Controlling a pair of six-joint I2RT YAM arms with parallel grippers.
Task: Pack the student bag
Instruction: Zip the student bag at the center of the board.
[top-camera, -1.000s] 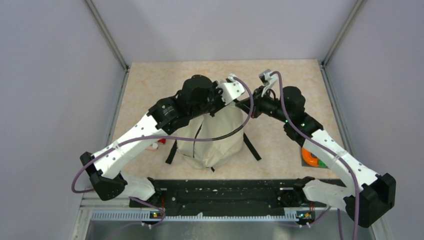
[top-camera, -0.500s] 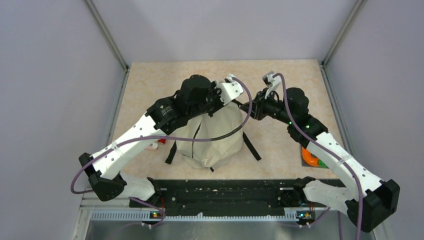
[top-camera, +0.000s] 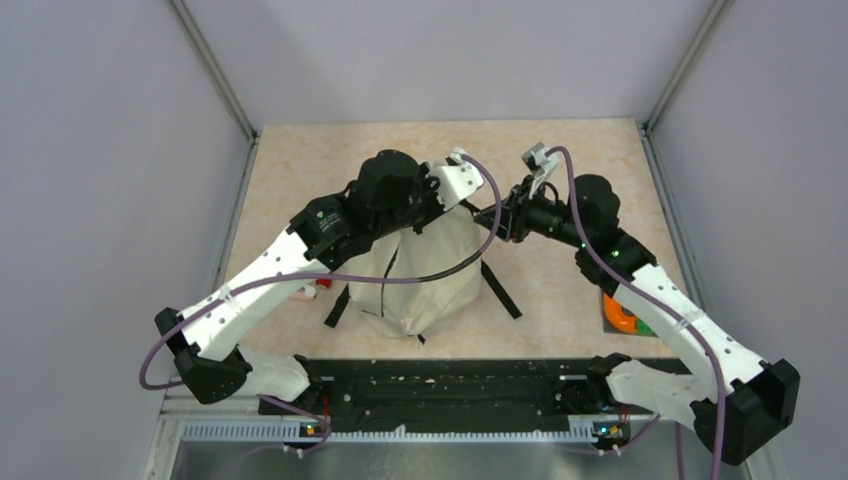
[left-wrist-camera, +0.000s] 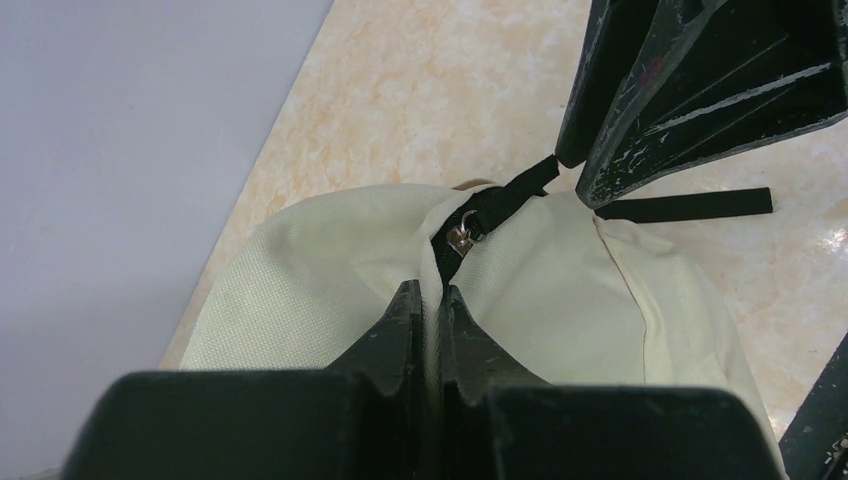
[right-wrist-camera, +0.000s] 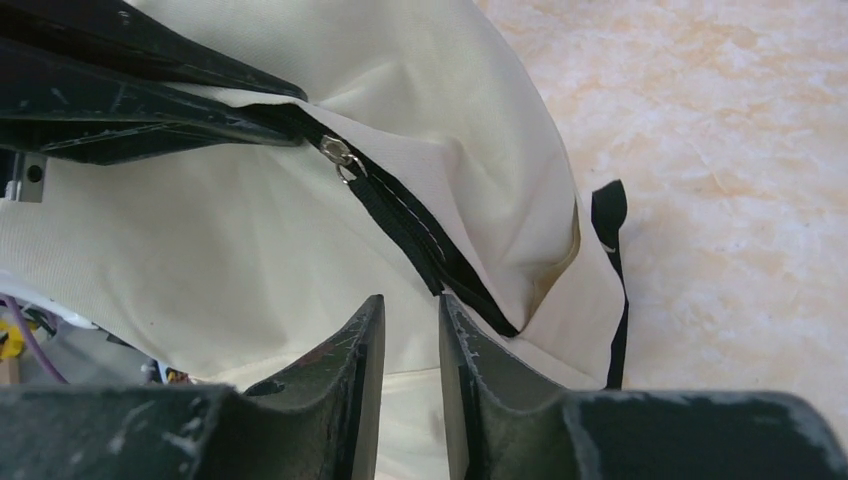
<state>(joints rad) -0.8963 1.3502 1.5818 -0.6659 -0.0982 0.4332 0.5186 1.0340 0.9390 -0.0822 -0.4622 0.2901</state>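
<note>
The cream student bag (top-camera: 430, 275) stands in the middle of the table with its black straps trailing. My left gripper (top-camera: 447, 208) is at its top. In the left wrist view it (left-wrist-camera: 432, 292) is shut on a fold of the bag's cream fabric (left-wrist-camera: 330, 260) just below the black zipper and its silver pull (left-wrist-camera: 462, 235). My right gripper (top-camera: 497, 215) is at the bag's upper right. In the right wrist view its jaws (right-wrist-camera: 412, 300) stand a narrow gap apart beside the zipper tape (right-wrist-camera: 420, 240), with only bag fabric (right-wrist-camera: 250, 240) seen between them.
An orange and green object (top-camera: 625, 315) lies at the table's right edge under the right arm. A small red thing (top-camera: 322, 283) shows left of the bag. A black strap (top-camera: 500, 290) trails on the table to the bag's right. Grey walls enclose the table.
My right gripper has barely moved. The left gripper keeps its pinch, and the bag has shifted slightly left.
</note>
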